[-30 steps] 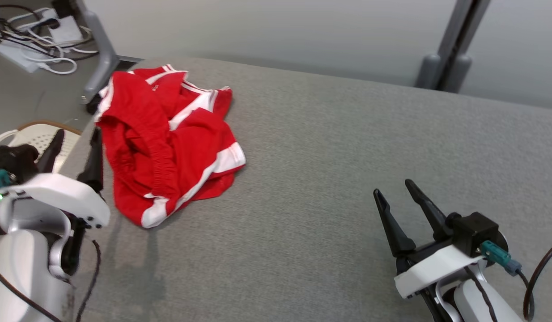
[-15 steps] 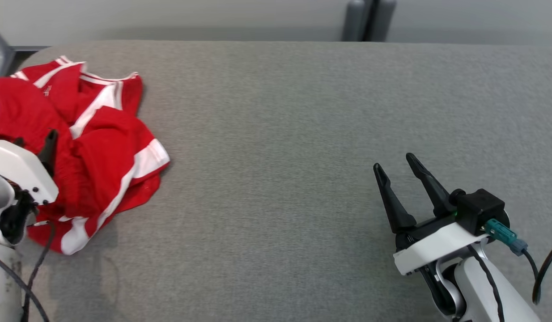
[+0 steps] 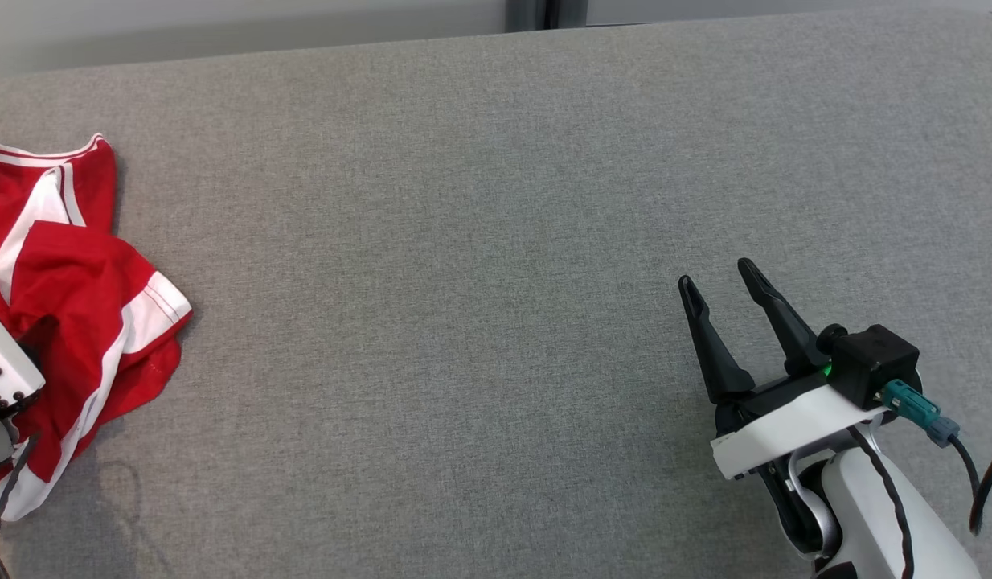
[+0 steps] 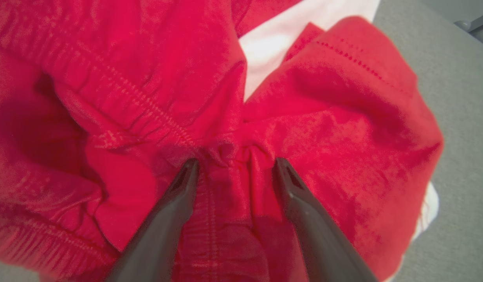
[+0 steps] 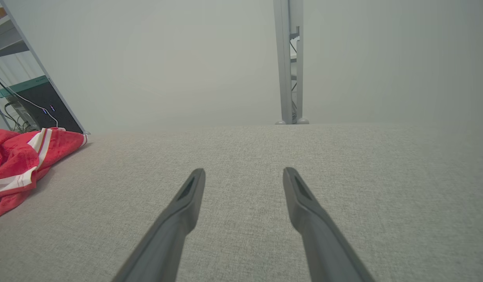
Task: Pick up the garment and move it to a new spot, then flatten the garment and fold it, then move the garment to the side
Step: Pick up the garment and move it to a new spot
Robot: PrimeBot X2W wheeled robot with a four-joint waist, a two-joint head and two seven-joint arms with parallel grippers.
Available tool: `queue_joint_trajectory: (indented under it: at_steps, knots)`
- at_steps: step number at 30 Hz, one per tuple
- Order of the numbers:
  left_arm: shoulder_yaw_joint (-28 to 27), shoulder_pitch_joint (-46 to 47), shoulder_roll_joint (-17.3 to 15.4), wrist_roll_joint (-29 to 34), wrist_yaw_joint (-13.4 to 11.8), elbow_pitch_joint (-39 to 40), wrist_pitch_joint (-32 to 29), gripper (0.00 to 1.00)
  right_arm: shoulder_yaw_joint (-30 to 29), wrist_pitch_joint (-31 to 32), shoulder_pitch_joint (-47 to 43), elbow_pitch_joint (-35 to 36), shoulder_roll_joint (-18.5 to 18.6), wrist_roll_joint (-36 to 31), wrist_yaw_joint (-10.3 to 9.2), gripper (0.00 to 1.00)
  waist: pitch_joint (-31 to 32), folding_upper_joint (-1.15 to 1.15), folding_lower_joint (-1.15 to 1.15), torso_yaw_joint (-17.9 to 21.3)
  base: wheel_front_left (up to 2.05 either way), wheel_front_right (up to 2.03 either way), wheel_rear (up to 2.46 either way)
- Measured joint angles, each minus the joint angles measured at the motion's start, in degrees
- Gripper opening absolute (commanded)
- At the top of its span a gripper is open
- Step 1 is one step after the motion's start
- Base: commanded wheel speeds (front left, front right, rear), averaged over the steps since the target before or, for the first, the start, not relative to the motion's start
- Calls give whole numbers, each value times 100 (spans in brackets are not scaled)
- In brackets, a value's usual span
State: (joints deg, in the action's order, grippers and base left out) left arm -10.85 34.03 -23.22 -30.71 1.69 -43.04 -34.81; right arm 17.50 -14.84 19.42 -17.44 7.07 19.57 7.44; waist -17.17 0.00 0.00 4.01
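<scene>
Left wrist view: left jaws spread, tips sunk into a bunched fold of the crumpled red shorts (image 4: 323, 117), far left on the worktop (image 3: 496, 241). Right jaws spread too, well apart. Closing might catch only 1 thin layer, so the shorts could slip free on lifting.

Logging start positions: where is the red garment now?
The red garment lies crumpled on the grey surface at the head view's far left, the left gripper open with fingers straddling a bunched fold; the right gripper is well apart.
</scene>
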Motion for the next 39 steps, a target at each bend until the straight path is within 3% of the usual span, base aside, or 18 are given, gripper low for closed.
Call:
queue_joint_trajectory:
  at_steps: [6, 7, 9, 11, 13, 14, 27, 39]
  knots:
    - [-10, -51, -32, -33, -57, -7, -43, 100, -14, 0, 1, -3, -1, 1, 0, 100, -10, 0, 0, 47, 0, 0, 0]
    - [-10, -65, -31, -46, -58, 7, -35, 94, -19, 0, 1, -5, -1, 1, 0, 100, -4, 0, 0, 45, 0, 0, 0]
    - [1, -81, -24, -46, -74, 44, -9, 57, -32, 0, 0, -21, 0, 0, 0, 100, 19, 0, 0, 32, 0, 0, 0]
    - [18, -104, -18, -45, -74, 98, 16, 34, -38, 0, -1, -29, -1, -3, 0, 100, 51, 0, 0, 9, 0, 0, 0]
    - [34, -127, -9, -45, -69, 172, 75, 3, -35, 0, -3, -33, -1, -11, 0, 100, 85, 0, 0, -21, 0, 0, 0]
    - [43, -142, 0, -45, -66, 204, 91, 0, -31, 0, -4, -34, -2, -21, 0, 100, 102, 0, 0, -37, 0, 0, 0]
    - [366, -261, -53, 111, 48, 1143, 94, 0, 2, 0, -116, -121, -47, -46, 0, 100, 452, 0, 0, -282, 0, 0, 0]
    - [939, -309, 78, 131, 229, 3247, -514, 0, 90, 0, -265, -227, -152, -36, 0, 100, 1015, 0, 0, -286, 0, 0, 0]
